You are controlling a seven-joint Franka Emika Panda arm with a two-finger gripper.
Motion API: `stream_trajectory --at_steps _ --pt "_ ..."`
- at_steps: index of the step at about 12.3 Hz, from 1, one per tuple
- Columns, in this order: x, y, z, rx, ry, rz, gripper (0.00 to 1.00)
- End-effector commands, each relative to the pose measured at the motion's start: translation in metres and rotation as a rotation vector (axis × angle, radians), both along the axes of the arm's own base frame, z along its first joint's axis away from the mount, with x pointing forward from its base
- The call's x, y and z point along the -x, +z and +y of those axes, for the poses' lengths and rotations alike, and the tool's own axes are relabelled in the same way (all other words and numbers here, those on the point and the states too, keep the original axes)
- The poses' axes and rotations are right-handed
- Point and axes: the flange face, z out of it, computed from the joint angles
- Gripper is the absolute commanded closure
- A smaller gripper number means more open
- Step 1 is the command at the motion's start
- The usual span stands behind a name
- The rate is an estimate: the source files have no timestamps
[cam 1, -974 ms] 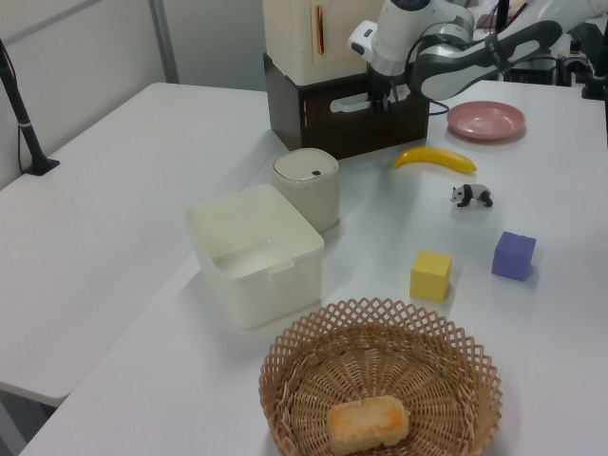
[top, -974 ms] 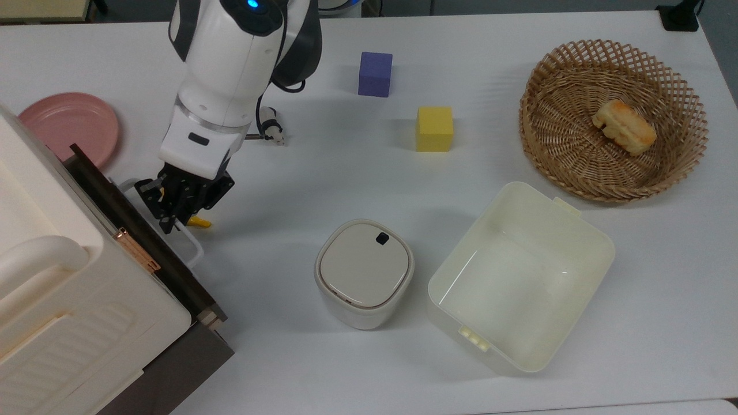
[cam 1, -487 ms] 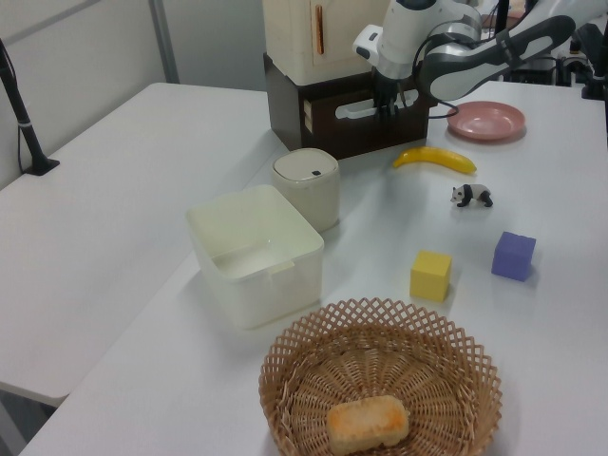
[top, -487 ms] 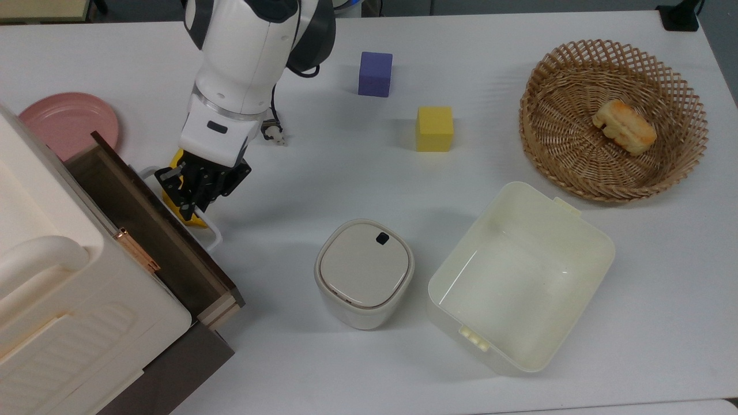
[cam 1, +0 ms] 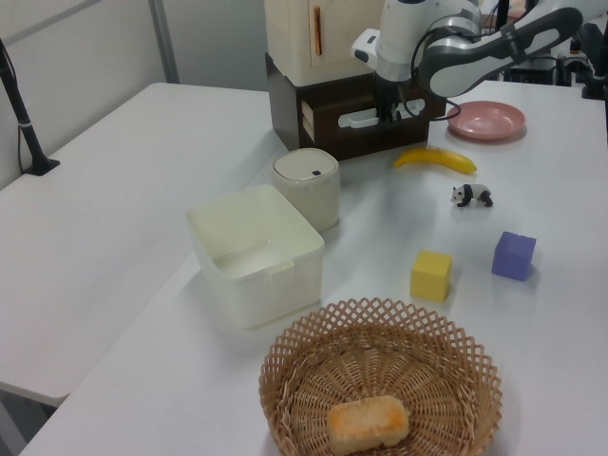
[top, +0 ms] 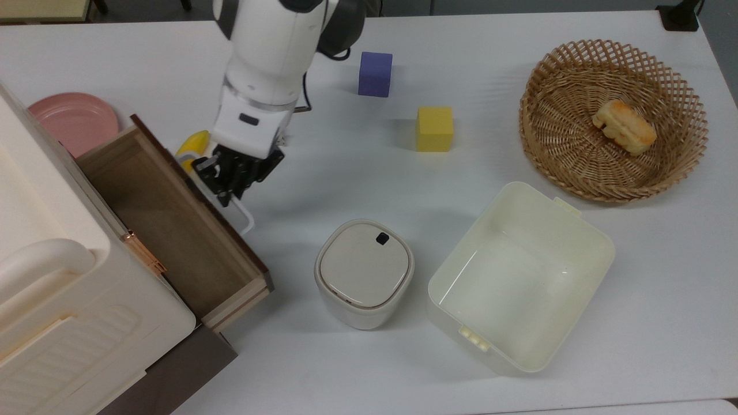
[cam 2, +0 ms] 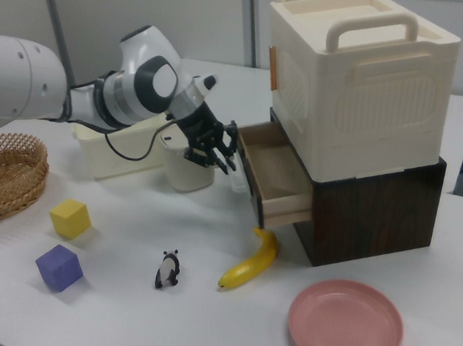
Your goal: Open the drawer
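The table (top: pixel 519 23) is the biggest thing here, white and wide. At its nine o'clock side in the top view stands the dark brown cabinet (cam 2: pixel 389 205) with a cream carry-case (cam 2: pixel 359 79) stacked on it. The drawer (top: pixel 173 225) juts from that cabinet, pulled well out, its long axis along the front panel and its open light-wood inside facing up; the front points toward two o'clock in the top view. My claw (top: pixel 230 181) is closed on the white loop handle (top: pixel 245 216) (fingers pinched tight on the bar). The banana (cam 2: pixel 250 264) lies beside the drawer front. I can read no label or writing anywhere.
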Motion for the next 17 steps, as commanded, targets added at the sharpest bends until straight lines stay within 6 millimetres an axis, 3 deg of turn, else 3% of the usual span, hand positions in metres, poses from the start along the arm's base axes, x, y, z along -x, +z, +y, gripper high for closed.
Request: stream_trajectory --at_steps 1,3,9,12,13,14,17 --pt "0.036 0.012 0.051 -0.065 0.02 0.022 0.84" --pt "0.04 0.011 0.068 -0.063 0.04 0.039 0.84" --pt "0.046 0.004 0.076 -0.07 0.034 0.08 0.84" --pt "0.046 0.01 0.08 -0.167 -0.02 0.091 0.8" --pt "0.041 0.02 0.079 -0.205 -0.052 0.072 0.74" --pt "0.04 0.023 0.077 -0.224 -0.086 0.064 0.5" --pt "0.038 0.033 0.08 -0.272 -0.244 -0.002 0.05"
